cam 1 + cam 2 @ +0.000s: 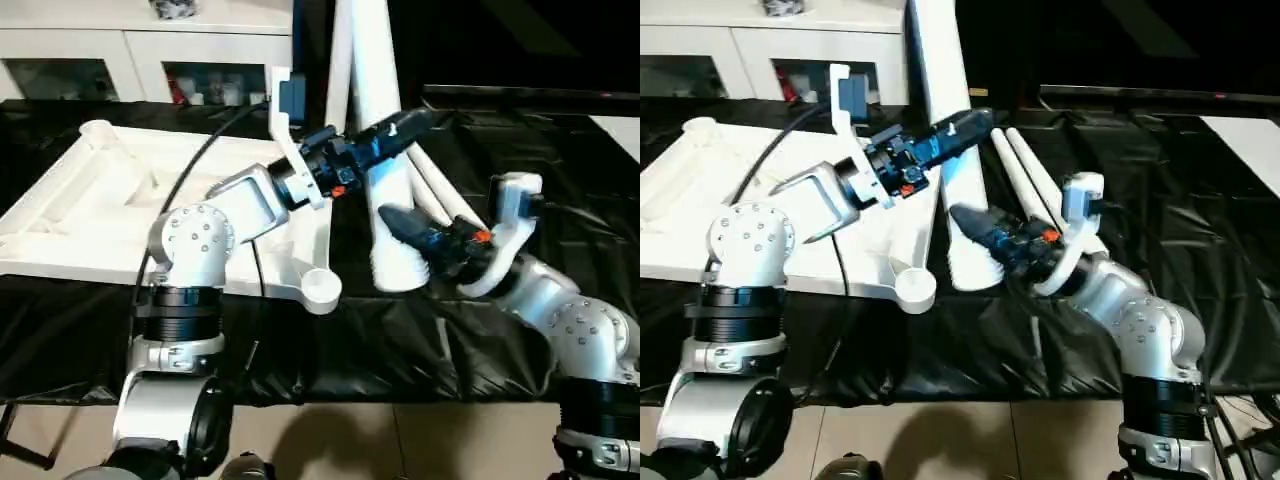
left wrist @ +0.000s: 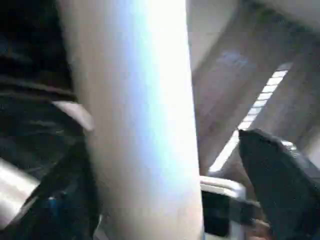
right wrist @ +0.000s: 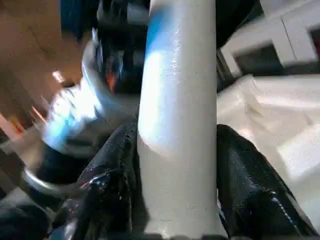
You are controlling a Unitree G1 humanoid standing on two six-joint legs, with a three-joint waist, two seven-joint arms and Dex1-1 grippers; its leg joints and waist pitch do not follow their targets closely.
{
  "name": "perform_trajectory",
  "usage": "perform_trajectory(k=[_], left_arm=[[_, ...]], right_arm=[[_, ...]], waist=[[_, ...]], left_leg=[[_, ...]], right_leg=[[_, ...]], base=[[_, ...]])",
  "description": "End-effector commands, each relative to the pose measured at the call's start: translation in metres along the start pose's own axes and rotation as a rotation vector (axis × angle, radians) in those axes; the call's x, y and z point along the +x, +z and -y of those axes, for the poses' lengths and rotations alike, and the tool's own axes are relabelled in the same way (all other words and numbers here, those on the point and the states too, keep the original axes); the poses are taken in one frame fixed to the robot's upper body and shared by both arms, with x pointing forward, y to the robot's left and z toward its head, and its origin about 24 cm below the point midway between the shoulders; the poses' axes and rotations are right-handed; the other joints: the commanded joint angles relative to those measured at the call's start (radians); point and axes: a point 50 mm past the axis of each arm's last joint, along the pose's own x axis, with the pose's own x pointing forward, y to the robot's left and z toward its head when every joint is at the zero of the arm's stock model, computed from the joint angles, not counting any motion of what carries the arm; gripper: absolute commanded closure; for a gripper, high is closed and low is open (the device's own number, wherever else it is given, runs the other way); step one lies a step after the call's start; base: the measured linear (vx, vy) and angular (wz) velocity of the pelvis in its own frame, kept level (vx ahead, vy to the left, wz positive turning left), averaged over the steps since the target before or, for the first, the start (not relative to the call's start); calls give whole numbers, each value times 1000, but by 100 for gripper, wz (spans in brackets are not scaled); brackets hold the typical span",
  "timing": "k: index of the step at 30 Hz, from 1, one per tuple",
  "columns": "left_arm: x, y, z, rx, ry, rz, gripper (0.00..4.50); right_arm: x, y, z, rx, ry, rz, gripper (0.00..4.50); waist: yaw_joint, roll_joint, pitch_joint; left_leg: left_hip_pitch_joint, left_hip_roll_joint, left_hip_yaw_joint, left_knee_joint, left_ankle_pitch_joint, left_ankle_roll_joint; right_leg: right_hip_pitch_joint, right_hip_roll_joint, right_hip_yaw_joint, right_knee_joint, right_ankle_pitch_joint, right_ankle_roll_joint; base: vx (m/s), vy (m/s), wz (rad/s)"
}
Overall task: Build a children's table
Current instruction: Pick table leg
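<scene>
Left pincer [image 1: 405, 128] closes on and right pincer [image 1: 400, 222] clamps one upright leg [image 1: 385, 150], two legs [image 1: 1040, 195] flat, one tabletop [image 1: 90, 215].

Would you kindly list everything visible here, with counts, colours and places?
Tabletop: one, white, underside up on the black sheet, at the left.
Held leg: one, white, upright, beside the tabletop's near corner socket.
Spare legs: at least two, white, lying behind the right arm.
Black sheet: one, covering the work surface.
Cabinet: one, white, glass doors, behind.
Left gripper: black, around the leg higher up.
Right gripper: black, gripping the leg lower down.
</scene>
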Motion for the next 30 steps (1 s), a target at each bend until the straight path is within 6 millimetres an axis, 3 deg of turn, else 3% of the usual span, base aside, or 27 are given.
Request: perform_trajectory(k=[1, 3, 6, 12, 21, 24, 26, 30], left_arm=[[10, 4, -6, 73, 162, -28, 46], [12, 4, -7, 69, 183, -22, 65], [16, 2, -10, 88, 267, -18, 86], [15, 9, -28, -18, 520, 139, 131], [13, 15, -27, -20, 516, 204, 212], [13, 17, -26, -6, 478, 212, 232], [11, 19, -26, 4, 454, 218, 258], [9, 22, -25, 40, 382, 204, 264]], right_arm=[[18, 2, -2, -162, -79, -88, 261], [22, 2, -2, -197, -104, -99, 261], [43, 1, -1, -274, -197, -123, 261], [74, 5, -9, -428, -287, -106, 261], [80, 6, -12, -504, -319, -122, 261], [79, 10, -10, -486, -315, -99, 191], [77, 12, -10, -467, -297, -90, 170], [71, 18, -9, -437, -239, -93, 137]], waist=[[0, -11, -82], [2, -7, -86], [-4, -7, -85], [-9, -6, -88], [-11, -5, -85], [-13, -6, -84], [-15, -6, -84], [-13, -6, -85]], left_leg=[[21, 30, -13, -71, -203, -39], [21, 28, -15, -68, -177, -44], [17, 27, -14, -67, -160, -36], [19, 28, -15, -67, -158, -31], [19, 27, -14, -68, -163, -21], [19, 27, -14, -69, -178, -22], [20, 27, -14, -69, -181, -20], [20, 28, -13, -68, -173, -14]], right_leg=[[44, -59, 38, -88, -261, -125], [46, -61, 37, -82, -237, -121], [46, -60, 36, -78, -199, -143], [49, -59, 36, -76, -141, -159], [51, -59, 37, -75, -124, -157], [51, -60, 37, -78, -145, -153], [50, -59, 38, -78, -145, -154], [51, -60, 38, -74, -134, -163]], base=[[0, 0, 0], [0, 0, 0], [0, 0, 0], [0, 0, 0], [0, 0, 0], [0, 0, 0], [0, 0, 0], [0, 0, 0]])
